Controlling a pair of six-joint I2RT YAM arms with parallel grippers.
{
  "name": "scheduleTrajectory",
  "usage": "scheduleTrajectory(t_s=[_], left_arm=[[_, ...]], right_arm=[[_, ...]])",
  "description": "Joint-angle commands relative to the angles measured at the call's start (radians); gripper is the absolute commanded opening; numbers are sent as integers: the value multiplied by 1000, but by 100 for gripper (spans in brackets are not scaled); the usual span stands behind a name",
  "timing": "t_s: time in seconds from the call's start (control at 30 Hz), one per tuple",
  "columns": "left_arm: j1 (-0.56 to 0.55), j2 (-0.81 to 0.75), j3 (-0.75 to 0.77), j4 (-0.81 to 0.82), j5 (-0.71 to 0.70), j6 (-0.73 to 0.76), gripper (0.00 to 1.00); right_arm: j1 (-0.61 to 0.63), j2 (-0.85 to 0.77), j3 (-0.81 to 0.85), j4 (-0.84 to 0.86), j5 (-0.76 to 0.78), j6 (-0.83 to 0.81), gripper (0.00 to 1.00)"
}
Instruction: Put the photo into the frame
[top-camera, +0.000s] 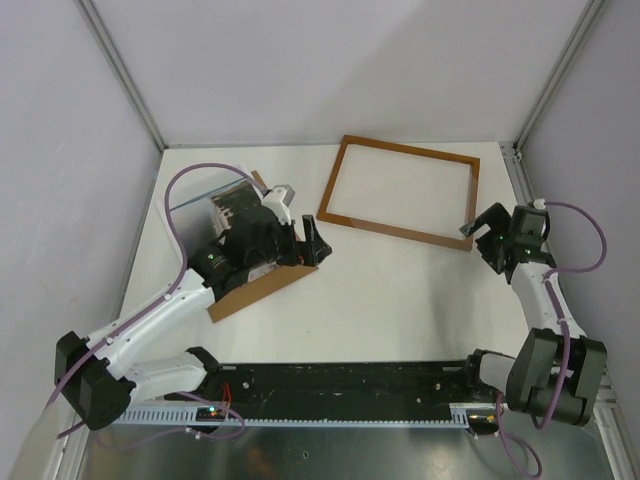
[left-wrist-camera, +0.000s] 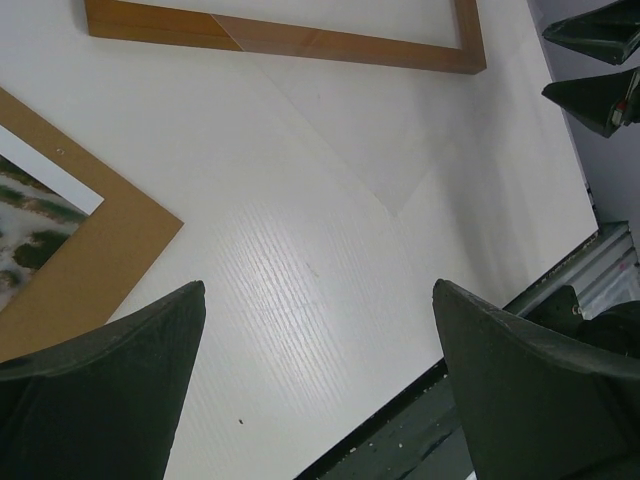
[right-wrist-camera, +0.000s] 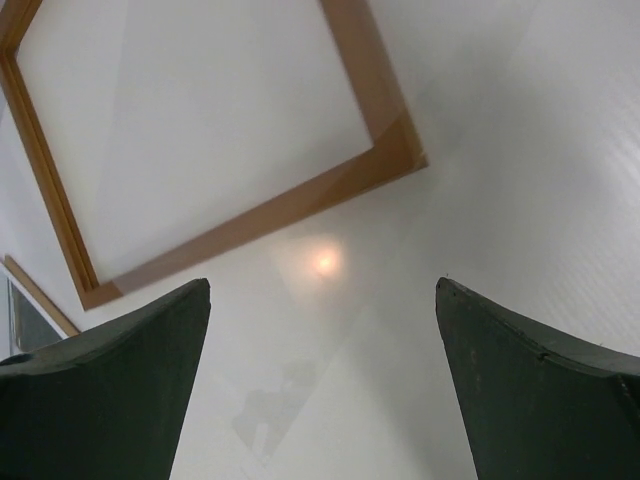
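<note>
Black fingers of the left gripper (left-wrist-camera: 318, 290) stand spread wide, holding nothing, above the white table (left-wrist-camera: 330, 200). Its wrist camera catches what the overhead view hides under the arm: a white-bordered corner of the photo (left-wrist-camera: 30, 220), lying flat on the brown backing board (left-wrist-camera: 105, 255). The right gripper (right-wrist-camera: 322, 282) is likewise spread and empty, hovering just off the near right corner of the frame (right-wrist-camera: 250, 225); its own camera shows bare table through the opening. Only from overhead is the whole layout clear: the frame lies flat at the far middle, apart from the photo and board at left, with the left arm across most of both. A black rail (top-camera: 350, 385) runs along the near edge.
</note>
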Motion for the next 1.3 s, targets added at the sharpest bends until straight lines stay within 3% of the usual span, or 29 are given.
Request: scheduleTrajectory(t_s=[0.0,0.17,0.5,1.03,1.27], left_arm=[[23,-5,30,10,52,11,100],[36,-10,22,11,72,15,100],[53,2,26,11,107,23,100],[85,18,18,11,126,38,100],[96,34,18,11,132,39,100]], right_arm=[[-70,30,-5,84,-32,-4,99],[-142,25,-90,224,-50,31,99],[-257,108,-291,674,-135,205,99],[-265,657,-360,1498,-216,533,94],[-254,811,-345,1668,-219,593,90]])
